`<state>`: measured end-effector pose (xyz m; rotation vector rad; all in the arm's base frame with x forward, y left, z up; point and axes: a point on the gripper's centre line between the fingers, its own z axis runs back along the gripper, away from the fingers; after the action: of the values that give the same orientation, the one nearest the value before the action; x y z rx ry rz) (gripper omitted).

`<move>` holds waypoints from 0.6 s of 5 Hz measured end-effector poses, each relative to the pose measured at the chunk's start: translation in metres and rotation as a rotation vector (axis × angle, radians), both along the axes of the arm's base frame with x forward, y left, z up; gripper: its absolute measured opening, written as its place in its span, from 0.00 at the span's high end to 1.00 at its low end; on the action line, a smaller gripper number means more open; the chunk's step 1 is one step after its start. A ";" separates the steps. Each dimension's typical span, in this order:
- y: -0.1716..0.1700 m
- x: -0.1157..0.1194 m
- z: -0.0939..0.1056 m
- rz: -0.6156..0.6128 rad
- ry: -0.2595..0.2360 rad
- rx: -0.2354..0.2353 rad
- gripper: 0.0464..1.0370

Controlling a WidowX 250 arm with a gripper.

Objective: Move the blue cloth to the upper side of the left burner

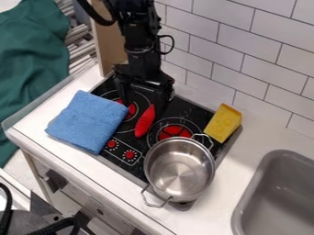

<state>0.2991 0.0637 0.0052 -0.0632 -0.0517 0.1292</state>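
The black gripper [144, 106] hangs over the upper left part of the stove, its fingers apart, one on each side of the left burner's right half. A folded blue cloth [89, 120] lies left of it, partly on the white counter and partly over the stove's left edge. The cloth covers some of the left burner [131, 111], whose red centre shows between cloth and gripper. A red pointed object [144, 122] rests on the stove just below the gripper, its upper tip close to the right finger.
A metal pot [180, 169] with two handles stands on the lower right of the stove [131, 133]. A yellow cheese-like wedge [222, 123] is at the stove's right edge, by the right burner [174, 131]. A grey sink [279, 195] lies right; a tiled wall rises behind.
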 end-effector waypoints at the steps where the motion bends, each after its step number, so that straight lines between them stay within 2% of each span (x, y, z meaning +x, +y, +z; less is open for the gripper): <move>1: -0.001 -0.006 -0.010 0.004 0.032 -0.010 0.03; 2: 0.023 -0.021 -0.016 0.059 0.020 -0.011 0.03; 3: 0.056 -0.031 -0.006 0.126 -0.017 0.038 0.03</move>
<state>0.2676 0.1197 -0.0012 -0.0226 -0.0751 0.2539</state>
